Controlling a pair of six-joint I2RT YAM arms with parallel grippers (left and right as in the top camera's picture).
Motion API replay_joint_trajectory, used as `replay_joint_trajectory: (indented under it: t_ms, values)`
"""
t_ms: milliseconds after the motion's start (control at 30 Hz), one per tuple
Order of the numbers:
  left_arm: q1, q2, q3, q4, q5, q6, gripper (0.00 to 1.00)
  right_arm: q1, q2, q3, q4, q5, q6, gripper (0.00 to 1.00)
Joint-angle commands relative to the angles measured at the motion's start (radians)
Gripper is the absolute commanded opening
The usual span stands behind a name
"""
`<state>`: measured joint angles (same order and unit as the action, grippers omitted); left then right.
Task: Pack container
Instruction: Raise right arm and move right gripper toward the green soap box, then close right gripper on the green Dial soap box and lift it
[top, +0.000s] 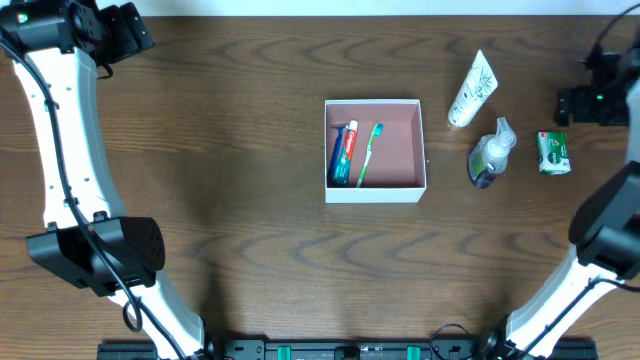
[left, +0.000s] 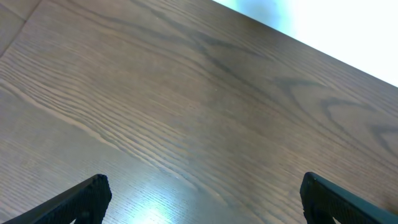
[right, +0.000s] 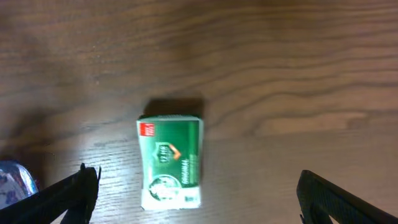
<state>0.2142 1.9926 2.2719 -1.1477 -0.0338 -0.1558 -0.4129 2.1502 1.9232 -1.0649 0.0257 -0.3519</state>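
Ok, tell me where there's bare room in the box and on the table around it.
Inside the container, the right half is bare pink floor, bordered by the toothbrush and the right wall; the toothpaste lies along the left. The table left of it is open wood. Crowded to the right: white tube, bottle, green box.
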Motion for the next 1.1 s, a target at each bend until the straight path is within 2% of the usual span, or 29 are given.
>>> replay_joint_trajectory:
  t_ms: [0,133,333,633,1067]
  values:
    - [0.003,0.005,0.000,-0.002,-0.012,0.006,0.98,0.014,0.013,0.011,-0.005,0.013,-0.012,0.99]
    - [0.003,0.005,0.000,-0.002,-0.012,0.006,0.98,0.016,0.013,0.004,-0.037,-0.015,-0.029,0.90]
    - [0.003,0.005,0.000,-0.002,-0.012,0.006,0.98,0.012,0.035,-0.024,-0.044,-0.016,-0.046,0.99]
    - [0.003,0.005,0.000,-0.002,-0.012,0.006,0.98,0.012,0.079,-0.103,-0.031,-0.015,-0.048,0.99]
    - [0.003,0.005,0.000,-0.002,-0.012,0.006,0.98,0.010,0.080,-0.249,0.084,-0.015,-0.049,0.99]
